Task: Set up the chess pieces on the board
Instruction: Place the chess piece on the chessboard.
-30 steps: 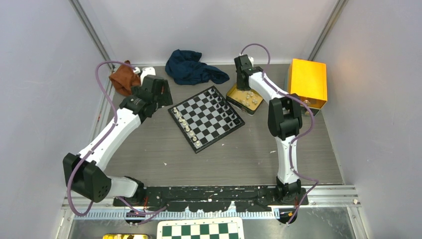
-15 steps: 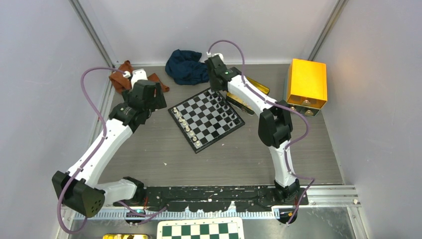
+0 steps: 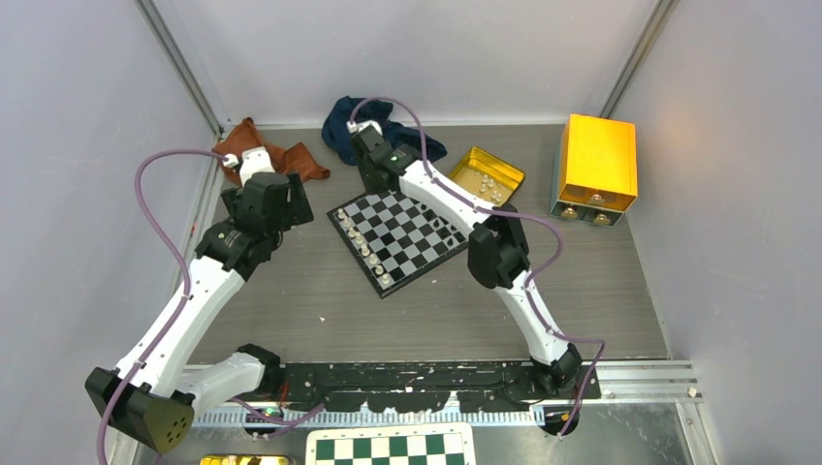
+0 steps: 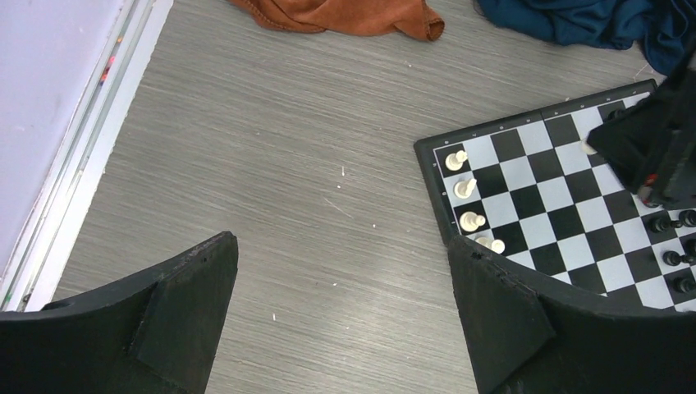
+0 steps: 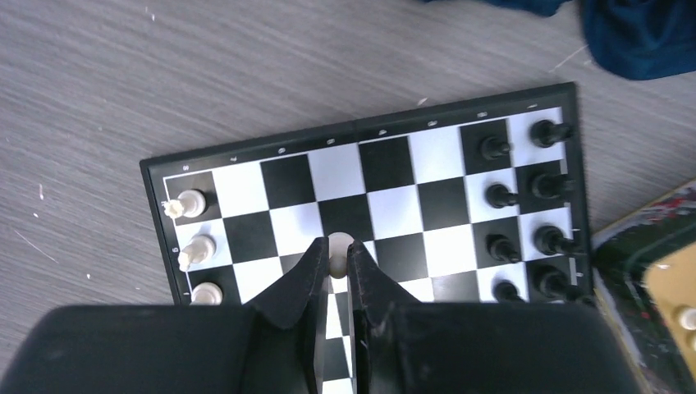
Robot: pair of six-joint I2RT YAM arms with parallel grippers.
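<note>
Where the overhead view takes in the whole surface, the board lies near its middle. It is turned corner-on, with one corner toward the far wall and one toward the arms. White pieces line its near-left edge and black pieces its far-right edge. The right jaws hang over the far-left edge, and the left jaws stand just left of the board. A gold tin holding pale pieces sits beyond the board's right corner, with a yellow box further right. A blue cloth and a brown cloth lie at the far edge.

Left wrist view: the left jaws stand wide apart, with only bare surface between them. The board's corner shows at right, with four white pieces upright in a row along its edge. Marks on the rim are too small to read.

Right wrist view: the right jaws are nearly closed, pinching a single white piece at their tips. It is seen end-on from above, so its long axis stands upright, over a mid-board square between the two sets. It is held clear of the board. Small pale characters run along the rim and cannot be read.
</note>
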